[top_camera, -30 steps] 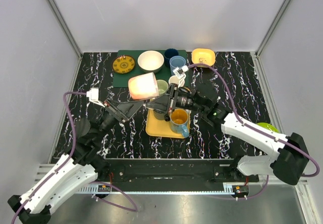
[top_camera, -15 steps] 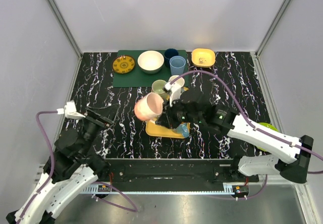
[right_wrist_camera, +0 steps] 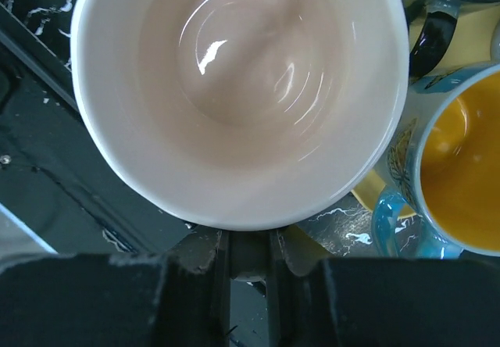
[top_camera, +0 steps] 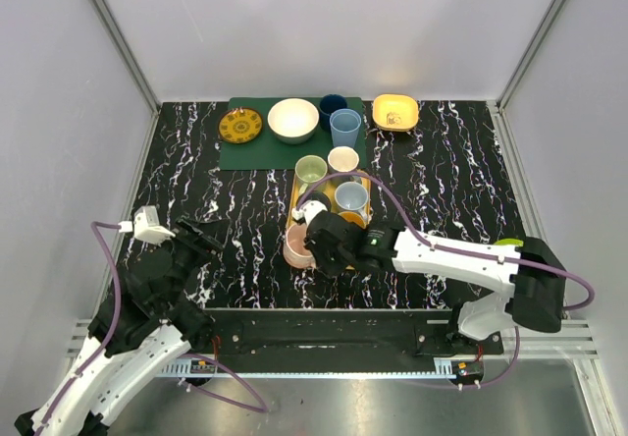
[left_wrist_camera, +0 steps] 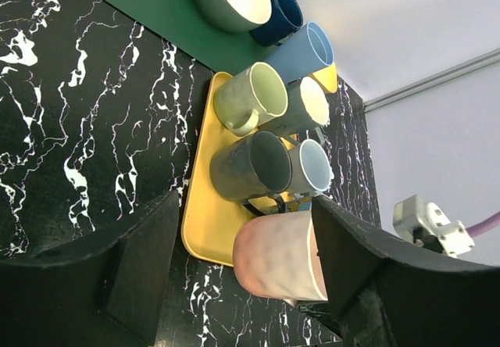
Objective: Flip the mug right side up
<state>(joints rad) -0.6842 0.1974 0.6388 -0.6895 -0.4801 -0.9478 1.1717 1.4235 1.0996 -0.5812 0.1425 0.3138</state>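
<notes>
The pink mug point(top_camera: 296, 245) stands mouth up at the near left corner of the yellow tray point(top_camera: 295, 198). My right gripper point(top_camera: 316, 246) is shut on its handle. In the right wrist view I look straight down into the mug's empty inside point(right_wrist_camera: 234, 81), with my right gripper point(right_wrist_camera: 250, 257) clamped on the handle below the rim. I cannot tell if its base touches the table. My left gripper point(top_camera: 201, 236) is open and empty, drawn back to the left. In its wrist view the mug point(left_wrist_camera: 277, 257) shows far off between the open fingers point(left_wrist_camera: 144, 261).
The tray holds a green mug point(top_camera: 310, 170), a cream mug point(top_camera: 342, 158), a blue-grey mug point(top_camera: 350, 196), a dark mug point(left_wrist_camera: 250, 166) and a yellow-lined mug point(right_wrist_camera: 457, 167) beside the pink one. A green mat point(top_camera: 257, 146) at the back holds a white bowl point(top_camera: 292, 119), a plate point(top_camera: 240, 126) and cups.
My right arm has brought the pink mug down and turned it mouth up by the tray's near left corner. My left arm has let go and pulled back left.
</notes>
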